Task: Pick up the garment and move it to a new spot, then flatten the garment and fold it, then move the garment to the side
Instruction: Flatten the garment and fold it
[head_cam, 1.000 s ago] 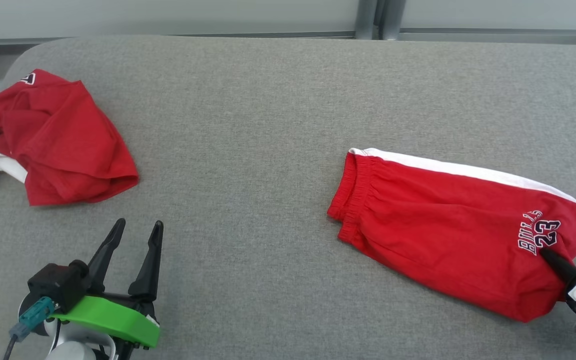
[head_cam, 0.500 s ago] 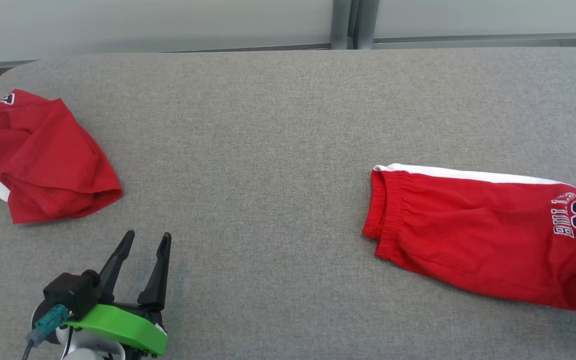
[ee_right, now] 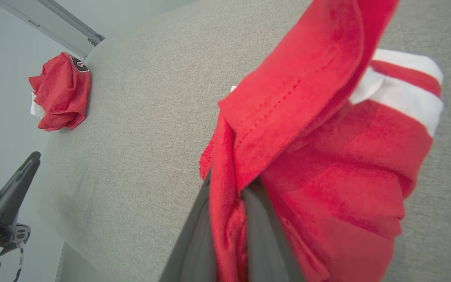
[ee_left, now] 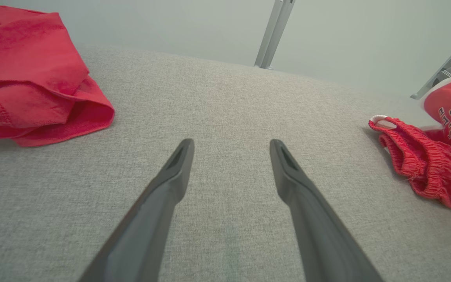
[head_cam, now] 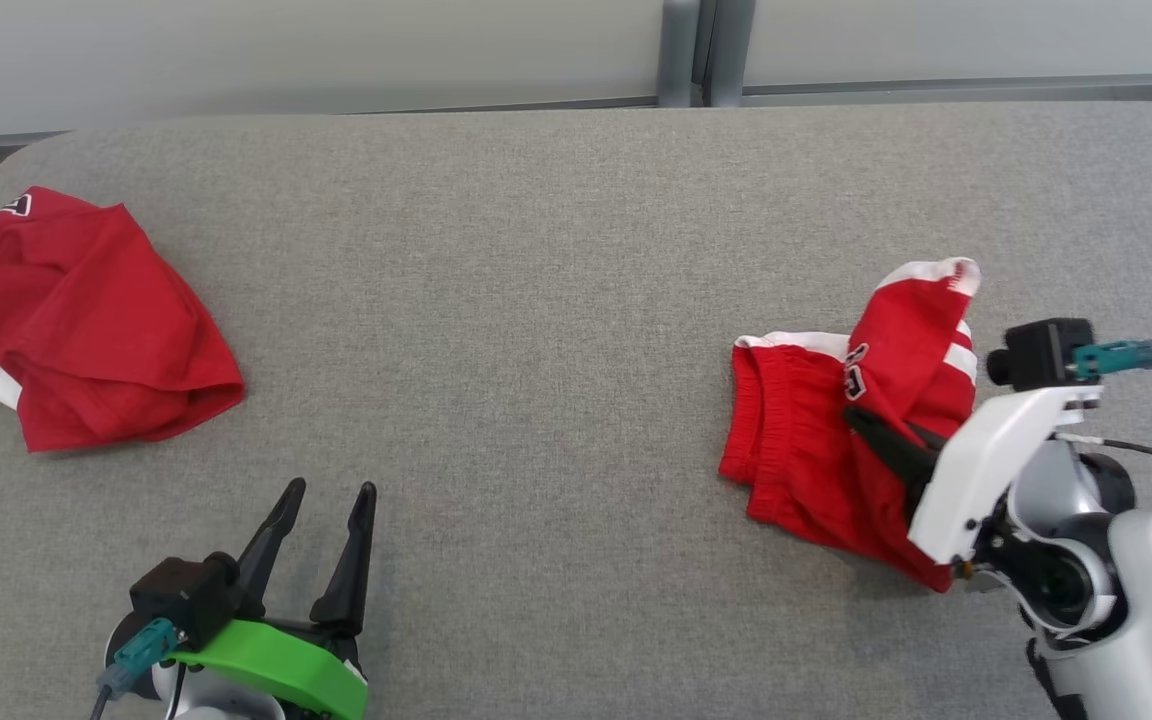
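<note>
At the left edge of the grey fabric-covered worktop (head_cam: 536, 250) lies a crumpled red garment (head_cam: 96, 320) with white trim showing at its outer side. Near the front edge, left of the middle, the left gripper (head_cam: 330, 488) points toward the far edge, its two dark fingers spread wide apart with nothing between them. Towards the right edge are the red shorts (head_cam: 796, 450). Their elastic waistband rests on the worktop and faces the middle, while the leg end, with its white stripes and printed number, stands raised and doubled back over the rest. The right gripper (head_cam: 866, 420) reaches in from the front right corner, its fingers pinched tight on a fold of the shorts' red cloth.
</note>
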`<state>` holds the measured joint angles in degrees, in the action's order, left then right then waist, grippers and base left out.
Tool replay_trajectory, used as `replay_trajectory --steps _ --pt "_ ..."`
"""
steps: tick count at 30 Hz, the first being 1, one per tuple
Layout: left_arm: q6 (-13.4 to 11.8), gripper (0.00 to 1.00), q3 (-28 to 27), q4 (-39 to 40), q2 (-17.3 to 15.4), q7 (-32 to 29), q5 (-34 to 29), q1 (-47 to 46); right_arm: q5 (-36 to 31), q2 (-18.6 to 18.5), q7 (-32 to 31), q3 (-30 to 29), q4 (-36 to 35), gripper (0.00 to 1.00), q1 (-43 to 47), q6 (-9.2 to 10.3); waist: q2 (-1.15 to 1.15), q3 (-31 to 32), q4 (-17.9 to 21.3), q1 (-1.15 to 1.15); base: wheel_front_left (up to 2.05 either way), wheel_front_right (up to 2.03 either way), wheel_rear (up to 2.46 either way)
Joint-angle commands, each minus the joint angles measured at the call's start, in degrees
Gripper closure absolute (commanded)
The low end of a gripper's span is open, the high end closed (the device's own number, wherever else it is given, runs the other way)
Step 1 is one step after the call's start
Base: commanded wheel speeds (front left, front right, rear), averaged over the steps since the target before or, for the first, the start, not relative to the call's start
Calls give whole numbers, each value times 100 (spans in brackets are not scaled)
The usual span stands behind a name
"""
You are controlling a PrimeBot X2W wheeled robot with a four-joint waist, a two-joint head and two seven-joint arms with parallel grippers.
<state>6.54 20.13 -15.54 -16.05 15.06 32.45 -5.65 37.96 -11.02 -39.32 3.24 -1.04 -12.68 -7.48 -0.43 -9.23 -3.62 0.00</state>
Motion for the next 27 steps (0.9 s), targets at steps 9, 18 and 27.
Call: replay_trajectory --steps 9,18,27 --pt "76 0 -95 -121 71 13 -82 -75 -584 334 296 525 525 89 -359 -2 43 -114 -24 0 0 0 0" --pt "93 0 -160 -199 110 13 -130 -95 -738 593 717 1137 743 0 -736 -2 43 -151 65 0 0 0 0" --pt "97 0 -251 -141 130 13 -166 -4 -514 578 996 1295 77 0 -596 -2 43 -122 143 0 0 0 0"
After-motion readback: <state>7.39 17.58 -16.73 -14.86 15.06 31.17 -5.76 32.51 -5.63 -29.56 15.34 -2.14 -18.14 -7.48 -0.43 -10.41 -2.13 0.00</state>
